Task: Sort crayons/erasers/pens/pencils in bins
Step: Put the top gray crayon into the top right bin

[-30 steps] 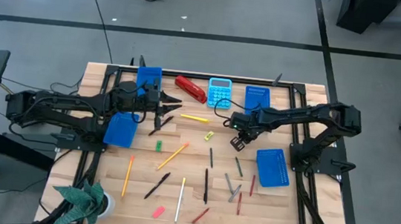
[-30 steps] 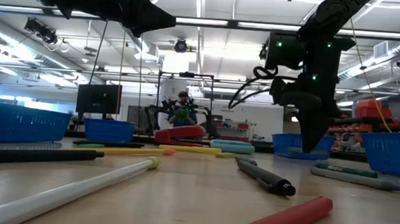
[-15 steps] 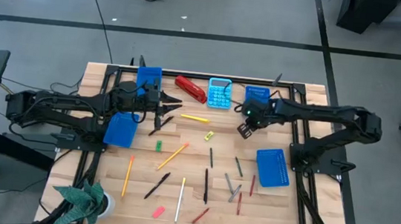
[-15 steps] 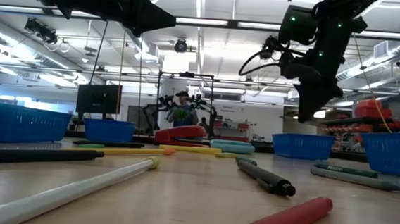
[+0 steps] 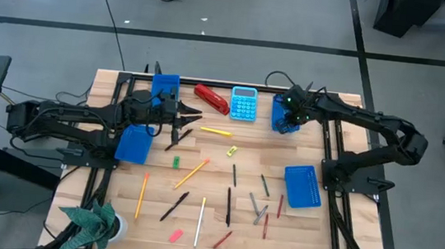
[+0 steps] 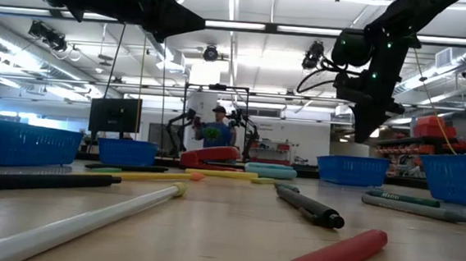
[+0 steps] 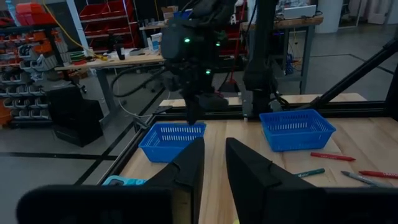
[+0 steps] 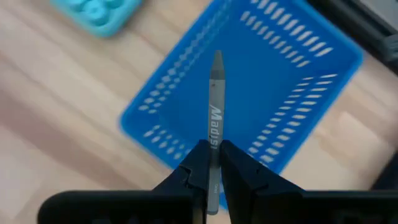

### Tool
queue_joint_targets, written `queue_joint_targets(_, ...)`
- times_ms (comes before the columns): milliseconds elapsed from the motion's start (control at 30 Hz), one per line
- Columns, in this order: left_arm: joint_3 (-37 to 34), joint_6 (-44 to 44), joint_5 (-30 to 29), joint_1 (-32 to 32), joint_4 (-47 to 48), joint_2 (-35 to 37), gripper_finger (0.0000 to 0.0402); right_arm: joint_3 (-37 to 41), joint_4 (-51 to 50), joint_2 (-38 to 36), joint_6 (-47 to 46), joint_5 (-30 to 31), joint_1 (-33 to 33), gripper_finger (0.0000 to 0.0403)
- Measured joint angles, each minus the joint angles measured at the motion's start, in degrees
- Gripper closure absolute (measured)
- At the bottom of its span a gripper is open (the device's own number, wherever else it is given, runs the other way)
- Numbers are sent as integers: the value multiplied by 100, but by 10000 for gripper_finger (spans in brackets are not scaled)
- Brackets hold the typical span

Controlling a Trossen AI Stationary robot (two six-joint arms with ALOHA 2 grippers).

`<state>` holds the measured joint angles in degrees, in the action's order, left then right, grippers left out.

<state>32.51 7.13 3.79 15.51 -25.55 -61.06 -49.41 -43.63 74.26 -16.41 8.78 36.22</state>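
Note:
My right gripper [image 8: 212, 155] hangs above the far right blue bin [image 5: 284, 113], shut on a slim grey stick [image 8: 214, 112] with printed lettering and a pointed tip. Near the table's far left my left gripper [image 5: 192, 121] is held level above the wood, open, with nothing between its fingers [image 7: 214, 155]. Pencils, pens, crayons and erasers lie scattered flat on the table, among them an orange pencil [image 5: 191, 173], a black pen [image 5: 173, 206] and a pink eraser [image 5: 176, 236]. Other bins stand at far left [image 5: 165, 85], left [image 5: 133, 144] and right [image 5: 302, 187]. My right gripper pinches the grey stick's rear part [image 8: 214, 146] between its two fingers. The fingers slant steeply down from above, and the stick runs along them, its pointed end [image 8: 217, 59] leading. The stick is lifted clear, above the bin's perforated bottom [image 8: 280, 81].
A light-blue calculator [image 5: 244, 103] and a red stapler [image 5: 211, 98] lie at the far edge between the far bins. A green plant [image 5: 95, 220] stands at the near left corner. The loose sticks crowd the table's middle and near half.
My right gripper has risen and swung from above the table's middle toward the far right, carrying the grey stick to above the far right bin. It has rolled a little on the way. The stick has stayed in the fingers.

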Motion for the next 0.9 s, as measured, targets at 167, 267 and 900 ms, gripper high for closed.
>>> queue_joint_targets(167, 2, 5, -2, 4, -16, -115, 331, 0, 208, 136, 339, 0, 365, 365)
queue_joint_targets(267, 2, 14, -2, 4, -31, -227, 333, -2, 315, 217, 400, -4, 467, 365)
queue_joint_targets(900, 4, 13, -4, 8, -67, -340, 332, -4, 812, 1024, 642, -22, 466, 365)
